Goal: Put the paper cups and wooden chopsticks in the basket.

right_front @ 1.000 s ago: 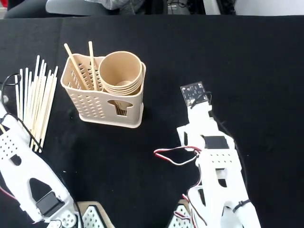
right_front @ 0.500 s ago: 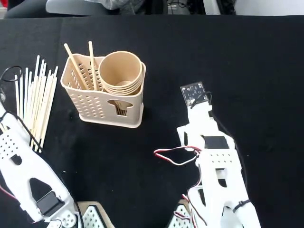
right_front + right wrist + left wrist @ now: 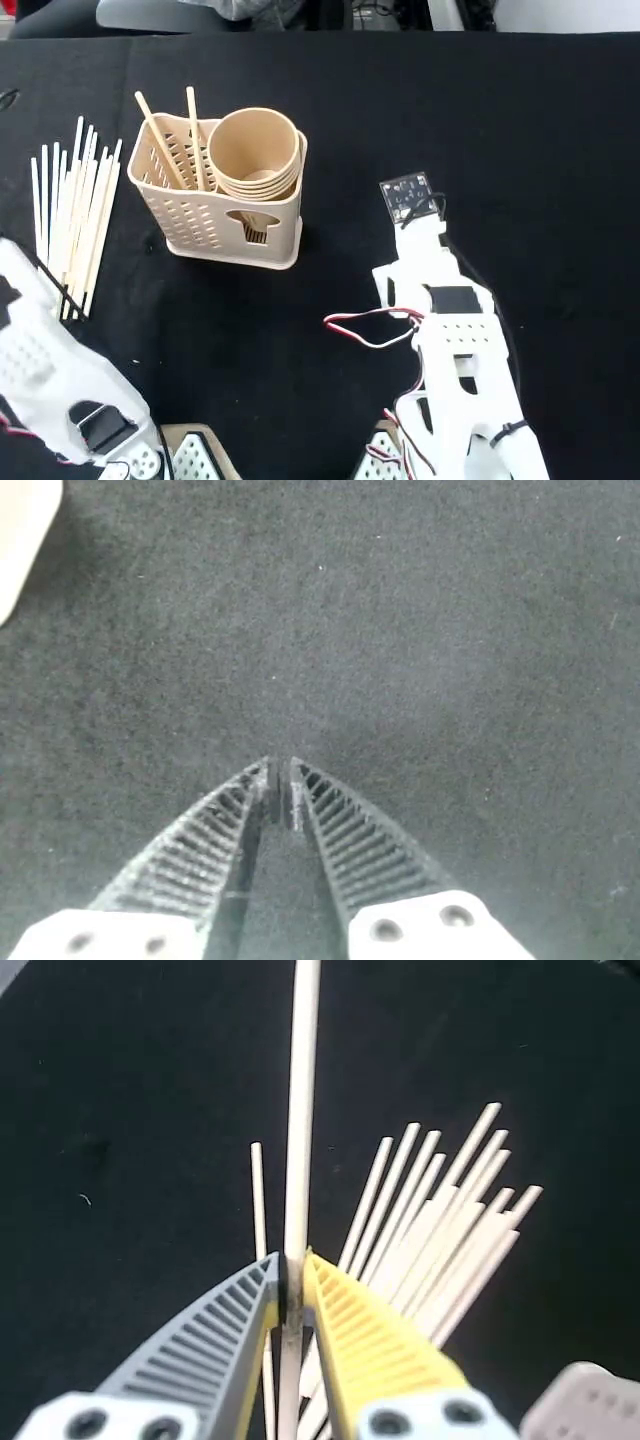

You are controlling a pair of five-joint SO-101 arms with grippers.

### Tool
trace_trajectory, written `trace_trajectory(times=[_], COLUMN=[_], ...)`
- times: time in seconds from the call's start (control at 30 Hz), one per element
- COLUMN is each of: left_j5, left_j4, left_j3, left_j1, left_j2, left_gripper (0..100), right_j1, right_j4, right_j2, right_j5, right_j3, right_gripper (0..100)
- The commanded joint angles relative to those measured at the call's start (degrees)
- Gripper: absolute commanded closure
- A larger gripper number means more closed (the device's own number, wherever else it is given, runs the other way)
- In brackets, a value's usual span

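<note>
**Left arm** [image 3: 50, 370]: white body raised beside the basket [image 3: 215, 225], on the side away from the right arm, angled toward the loose chopsticks.

**Left gripper** [image 3: 290, 1265]: grey and yellow fingers clenched on one wooden chopstick [image 3: 300, 1110]. The stick runs straight out past the tips, over the black cloth.

**Loose chopsticks** [image 3: 75, 215]: a fanned bundle flat on the cloth just beside the basket, on the left arm's side. It is not touching the basket. In the left wrist view the bundle [image 3: 440, 1250] lies under and beside the held stick.

**Right arm** [image 3: 455, 340]: stretched low along the cloth, well apart from the basket on its other side.

**Right gripper** [image 3: 278, 780]: fingers closed tip to tip with nothing between them, close over the cloth.

**Paper cups** [image 3: 255, 150]: a nested stack upright inside the basket, in the part nearer the right arm.

**Chopsticks in basket** [image 3: 160, 140]: two, tilted, standing in the part farther from the right arm.

**Table** [image 3: 500, 120]: black cloth. A broad stretch of it separates the basket from the right arm, and a narrower strip runs between the basket and the loose bundle. The far edge runs beyond the basket.
</note>
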Motion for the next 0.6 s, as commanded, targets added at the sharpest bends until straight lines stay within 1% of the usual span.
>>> trace_trajectory(times=[0.0,0.07,0.17,0.3,0.4,0.47,0.57], left_j5=[1.32,1.05,1.14,0.62,-3.25,-3.43,-2.9], left_j4=[0.0,-0.97,-5.98,-18.64,-28.92,-34.37,-40.62], left_j3=[9.36,17.63,30.55,52.09,67.47,75.12,82.33], left_j1=[4.44,7.25,9.45,11.56,15.16,17.45,20.62], left_j2=[-13.71,-19.08,-28.13,-42.81,-53.71,-60.22,-67.69], left_gripper=[97,97,97,97,97,97,97], right_j1=[0.79,0.79,0.79,0.79,0.79,0.79,0.79], right_j4=[-1.05,-1.05,-1.05,-1.05,-1.05,-1.05,-1.05], right_j2=[-0.31,-0.31,-0.31,-0.31,-0.31,-0.31,-0.31], right_j5=[0.53,0.53,0.53,0.53,0.53,0.53,0.53], right_j3=[-0.57,-0.48,-0.4,-0.4,-0.4,-0.4,-0.4], right_gripper=[97.0,97.0,97.0,97.0,97.0,97.0,97.0])
